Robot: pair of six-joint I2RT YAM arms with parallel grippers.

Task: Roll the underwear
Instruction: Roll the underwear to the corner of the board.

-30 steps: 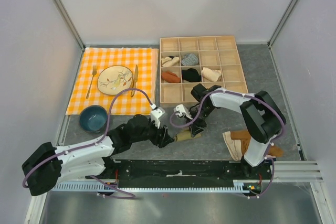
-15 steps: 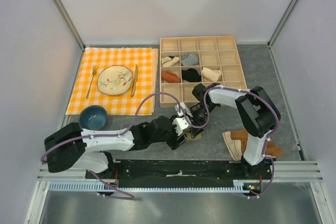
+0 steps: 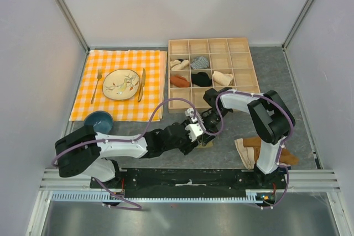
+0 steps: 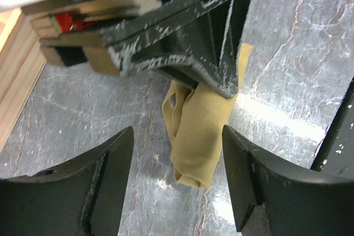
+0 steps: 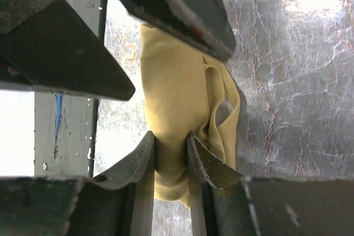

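The underwear (image 5: 171, 92) is an olive-khaki bundle lying rolled on the grey table, its loose folds showing along one side. My right gripper (image 5: 170, 136) is shut on one end of it, the fabric pinched between both fingers. In the left wrist view the free end of the underwear (image 4: 202, 136) lies on the table between and just ahead of the tips of my open left gripper (image 4: 177, 139), which do not touch it. From above, the left gripper (image 3: 192, 135) and right gripper (image 3: 206, 131) meet over the underwear (image 3: 206, 143), which is mostly hidden.
A wooden compartment box (image 3: 209, 40) behind the grippers holds several rolled garments. An orange check cloth (image 3: 155, 59) with plate, fork and knife lies at the left, and a blue bowl (image 3: 99, 118) sits beside the left arm. A rust-brown and pale garment pile (image 3: 253, 148) lies near the right base.
My left arm has swung right, bringing its open gripper up to the underwear opposite the right gripper. The right gripper has stayed shut on the underwear, shifting only slightly.
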